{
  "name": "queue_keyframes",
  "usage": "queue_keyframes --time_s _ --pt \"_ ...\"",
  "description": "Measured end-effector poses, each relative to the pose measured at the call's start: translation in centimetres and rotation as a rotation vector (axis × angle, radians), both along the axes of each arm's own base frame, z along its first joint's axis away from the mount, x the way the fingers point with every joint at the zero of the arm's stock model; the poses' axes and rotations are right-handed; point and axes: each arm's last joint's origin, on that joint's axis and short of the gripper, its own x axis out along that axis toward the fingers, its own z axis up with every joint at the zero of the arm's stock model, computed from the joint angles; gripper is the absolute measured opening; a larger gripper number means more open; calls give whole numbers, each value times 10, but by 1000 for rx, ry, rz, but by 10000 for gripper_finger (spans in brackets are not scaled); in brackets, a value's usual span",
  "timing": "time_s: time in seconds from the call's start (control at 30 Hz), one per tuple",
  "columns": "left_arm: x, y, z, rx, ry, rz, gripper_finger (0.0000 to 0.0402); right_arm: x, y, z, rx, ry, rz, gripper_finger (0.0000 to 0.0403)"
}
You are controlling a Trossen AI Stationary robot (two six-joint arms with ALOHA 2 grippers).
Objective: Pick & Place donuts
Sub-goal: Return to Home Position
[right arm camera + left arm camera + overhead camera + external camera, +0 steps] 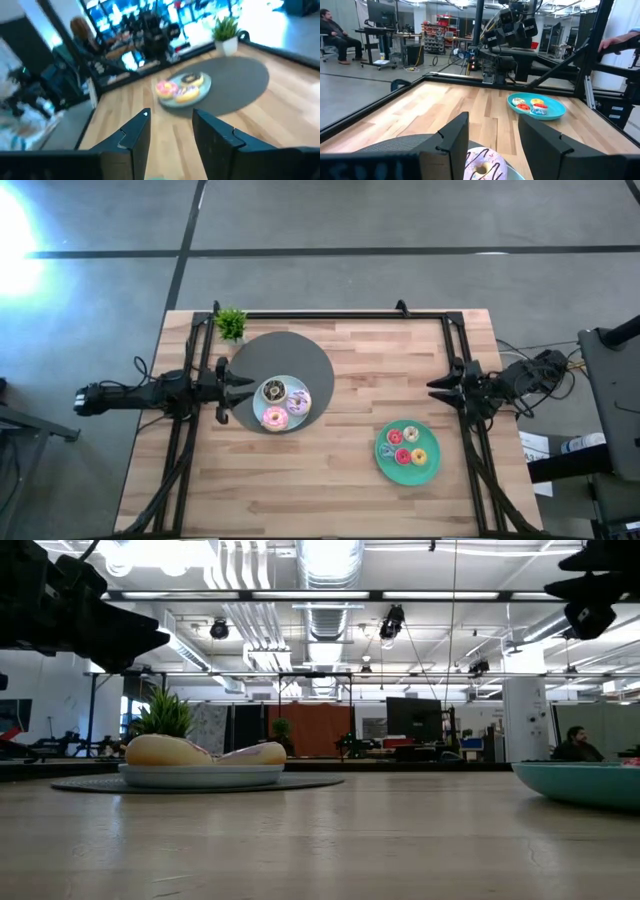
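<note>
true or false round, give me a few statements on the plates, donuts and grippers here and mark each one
1. The green plate holds five small donuts. True.
2. The light-blue plate sits on bare wood. False: it lies on the dark round mat.
3. The left gripper is shut on a pink donut. False: it is open and empty, at the mat's edge.
4. The right gripper is open and holds nothing. True.
5. The potted plant stands beside the green plate. False: it stands at a table corner on the left arm's side, next to the mat.
</note>
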Motion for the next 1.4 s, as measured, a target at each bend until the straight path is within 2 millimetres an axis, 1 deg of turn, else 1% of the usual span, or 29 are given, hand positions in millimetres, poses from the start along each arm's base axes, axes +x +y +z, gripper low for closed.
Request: queue_keyframes --time_s 0.07,0.1,0.17,0.2,0.3,0.37,0.47,0.57,0.8,1.0,1.27,1.4 --pt "0 0 0 0 0 0 146 4 -1 0 -36 -40 -21 139" --pt "0 0 0 0 0 0 146 7 -1 -1 -79 -69 -28 140" --pt "0 0 0 0 0 0 146 15 -1 -4 -193 -138 16 142" --pt "0 0 0 0 0 -1 146 19 -1 -7 -251 -178 55 142" --pt "0 0 0 0 0 0 146 30 2 -20 -375 -311 259 139" --pt "0 0 0 0 1 -1 146 35 3 -31 -396 -386 390 136" --pt "0 0 0 0 1 -1 146 41 3 -53 -412 -423 461 131" --pt "0 0 0 0 4 -1 146 43 1 -57 -410 -371 417 128" --pt "0 0 -1 0 13 -1 146 45 -3 -66 -517 -252 269 132" --pt "0 0 -1 0 14 -1 146 44 -3 -69 -469 -222 255 137" --pt "0 0 -1 0 15 0 146 45 -3 -69 -471 -214 257 128" --pt "0 0 -2 0 16 -1 146 45 -3 -69 -471 -215 257 129"
